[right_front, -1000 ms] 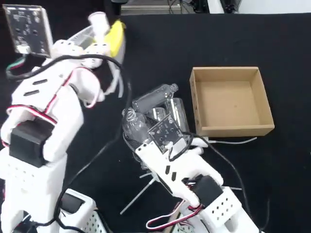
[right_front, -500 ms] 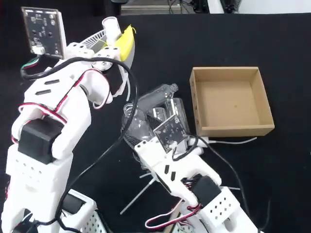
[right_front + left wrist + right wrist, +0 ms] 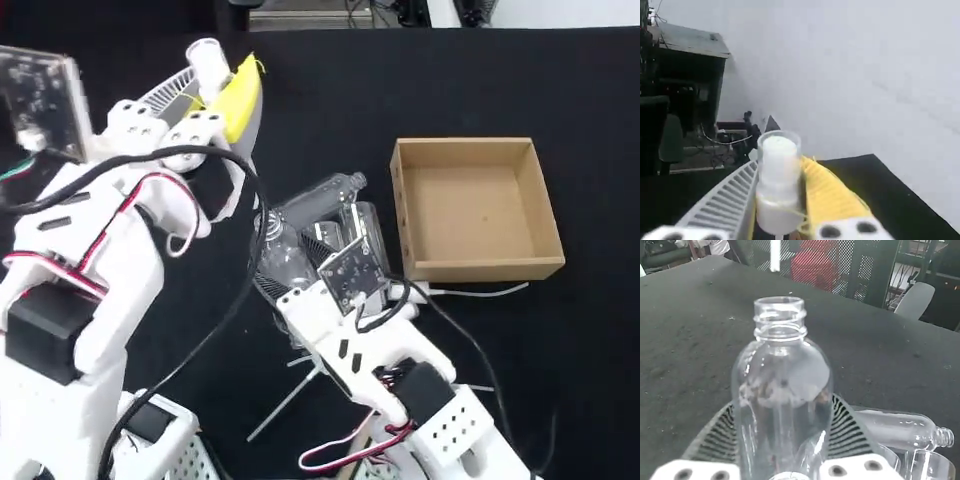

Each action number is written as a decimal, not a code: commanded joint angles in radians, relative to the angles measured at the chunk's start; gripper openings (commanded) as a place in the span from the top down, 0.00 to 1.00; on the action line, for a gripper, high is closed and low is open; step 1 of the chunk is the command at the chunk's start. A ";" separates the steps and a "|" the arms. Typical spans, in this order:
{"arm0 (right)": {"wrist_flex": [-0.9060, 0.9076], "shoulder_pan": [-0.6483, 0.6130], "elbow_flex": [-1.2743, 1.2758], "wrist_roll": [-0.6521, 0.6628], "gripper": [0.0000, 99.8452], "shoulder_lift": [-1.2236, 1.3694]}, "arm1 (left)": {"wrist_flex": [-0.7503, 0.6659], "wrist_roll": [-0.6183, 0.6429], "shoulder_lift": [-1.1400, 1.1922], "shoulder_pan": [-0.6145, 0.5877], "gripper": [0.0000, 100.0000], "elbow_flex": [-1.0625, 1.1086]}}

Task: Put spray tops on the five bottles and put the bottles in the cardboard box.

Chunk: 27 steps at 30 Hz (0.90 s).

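The left tool, over the far left part of the bench, is closed on a white spray top. The right tool clamps an uncapped clear bottle, just beside other bottles lying near the cardboard box.

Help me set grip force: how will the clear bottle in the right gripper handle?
The bottle looks empty, thin clear plastic, so probably light and apt to dent if squeezed hard. Its smooth round wall could slip or twist in the right gripper.
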 commanded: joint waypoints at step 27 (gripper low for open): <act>-0.031 -0.003 -0.016 -0.003 0.99 -0.022 | 0.040 -0.002 -0.037 0.021 0.97 0.206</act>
